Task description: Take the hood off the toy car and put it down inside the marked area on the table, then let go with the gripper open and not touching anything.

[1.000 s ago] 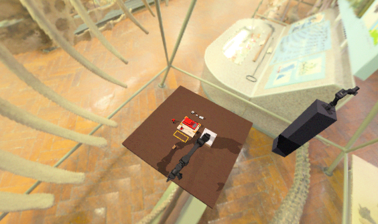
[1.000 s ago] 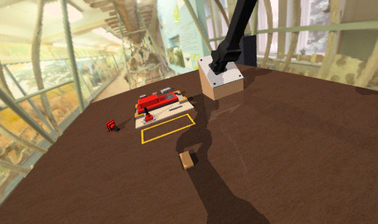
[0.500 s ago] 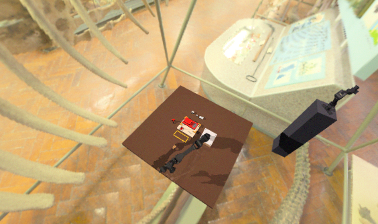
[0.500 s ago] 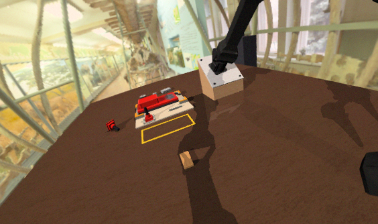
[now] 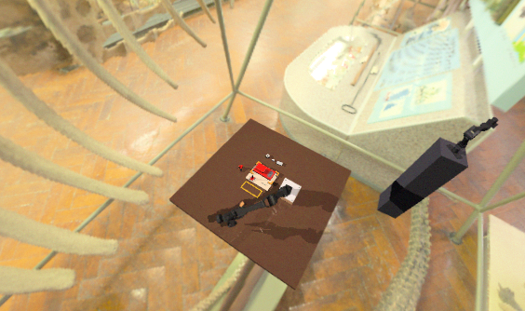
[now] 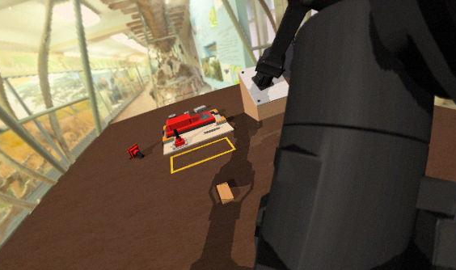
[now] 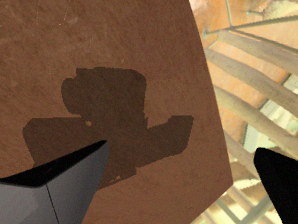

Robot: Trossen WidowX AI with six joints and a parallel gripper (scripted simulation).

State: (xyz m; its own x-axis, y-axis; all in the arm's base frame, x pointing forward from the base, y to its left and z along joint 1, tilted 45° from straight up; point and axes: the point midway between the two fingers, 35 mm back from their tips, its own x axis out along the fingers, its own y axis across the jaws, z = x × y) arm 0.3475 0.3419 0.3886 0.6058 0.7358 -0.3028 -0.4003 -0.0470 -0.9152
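The red toy car [image 5: 260, 168] [image 6: 179, 123] stands on a cream board with orange corners. Its hood seems to be the lower red part [image 6: 209, 118] with the grey round detail, resting on the car; its edges are too small to tell. The marked area, a yellow outline [image 5: 249, 193] [image 6: 171, 165], lies on the table beside the board, with nothing inside it. My gripper [image 5: 224, 220] [image 7: 182, 151] is open and empty, above the table on the far side of the marked area from the car. In the exterior view the arm fills the right side and the fingertips are not distinguishable.
A small wooden block [image 5: 241, 204] [image 6: 225, 192] lies near the marked area. A red piece with a black stem [image 5: 240, 167] [image 6: 133, 152] lies left of the board; another [image 6: 179, 141] stands on it. Small grey parts [image 5: 279, 163] [image 6: 200, 108] lie behind the car. The arm's white-topped box [image 6: 268, 111] stands right.
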